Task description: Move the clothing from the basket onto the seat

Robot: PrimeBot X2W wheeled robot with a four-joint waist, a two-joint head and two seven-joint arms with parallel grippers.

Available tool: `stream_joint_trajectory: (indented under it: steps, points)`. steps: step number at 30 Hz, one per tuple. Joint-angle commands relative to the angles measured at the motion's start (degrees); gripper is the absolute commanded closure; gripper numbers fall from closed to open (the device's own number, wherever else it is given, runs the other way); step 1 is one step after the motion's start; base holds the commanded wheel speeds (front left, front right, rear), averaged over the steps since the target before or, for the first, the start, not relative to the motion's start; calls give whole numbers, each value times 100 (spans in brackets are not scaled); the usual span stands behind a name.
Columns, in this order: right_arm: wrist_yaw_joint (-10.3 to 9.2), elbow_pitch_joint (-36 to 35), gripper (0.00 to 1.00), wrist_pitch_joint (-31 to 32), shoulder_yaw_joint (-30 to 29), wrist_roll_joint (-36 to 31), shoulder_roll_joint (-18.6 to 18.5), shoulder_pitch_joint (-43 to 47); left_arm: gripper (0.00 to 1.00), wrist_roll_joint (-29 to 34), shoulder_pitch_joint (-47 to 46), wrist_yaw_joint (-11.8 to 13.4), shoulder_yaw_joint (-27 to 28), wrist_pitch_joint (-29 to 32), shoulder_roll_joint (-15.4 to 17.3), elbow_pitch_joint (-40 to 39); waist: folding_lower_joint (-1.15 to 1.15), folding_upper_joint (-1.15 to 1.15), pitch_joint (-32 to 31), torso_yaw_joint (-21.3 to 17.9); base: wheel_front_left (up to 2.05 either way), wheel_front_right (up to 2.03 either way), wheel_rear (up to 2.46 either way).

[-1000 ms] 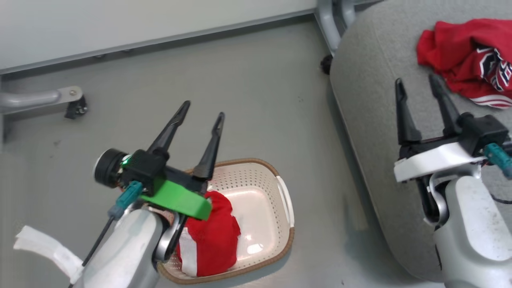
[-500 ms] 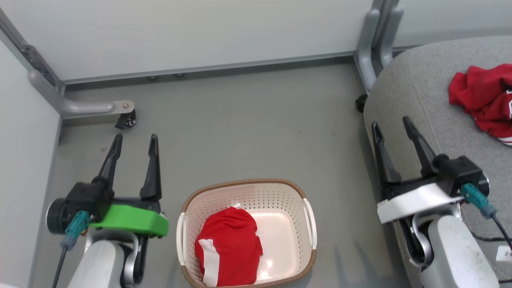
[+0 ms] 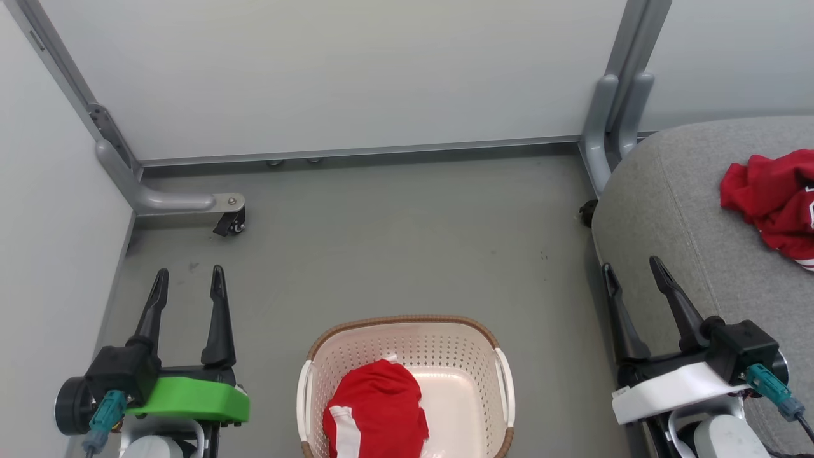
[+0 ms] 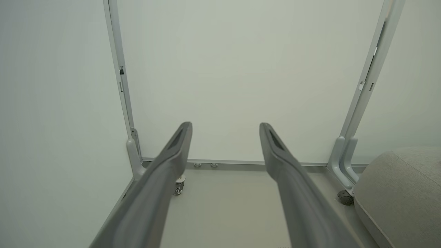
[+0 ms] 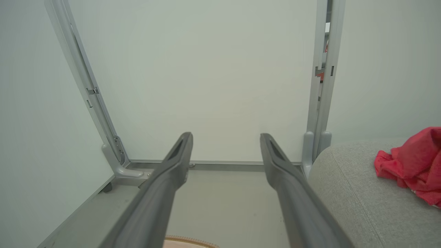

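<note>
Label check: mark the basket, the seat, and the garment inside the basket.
basket [image 3: 445,350]: head view, perforated back wall.
seat [image 3: 668,210]: head view, bare grey fabric.
garment in basket [image 3: 378,410]: head view, middle of the red fabric.

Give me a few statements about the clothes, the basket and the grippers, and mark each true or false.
1. A red garment lies in the basket. True.
2. The seat is bare. False: another red garment lies on it.
3. The left gripper has its jaws apart, holding nothing. True.
4. The right gripper is clamped on cloth. False: its jaws are apart and empty.
5. The basket stands on the seat. False: it stands on the floor.
</note>
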Motion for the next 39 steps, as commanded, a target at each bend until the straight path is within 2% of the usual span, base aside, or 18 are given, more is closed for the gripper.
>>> stream_joint_trajectory:
  steps: [1,16,39]
  points:
    - [-6,-56,0,-8,-22,31,-14,118,0,86,121,-37,45,-3,-29,-20,0,48,-47,41,0,0,0]
    - [-6,-120,0,-8,-49,-24,-13,401,0,340,305,-241,322,-3,-197,-48,0,48,-103,70,0,0,0]
    - [-6,-147,0,-8,-36,-89,-13,311,0,559,52,-477,409,-3,-318,73,0,48,38,0,0,0,0]
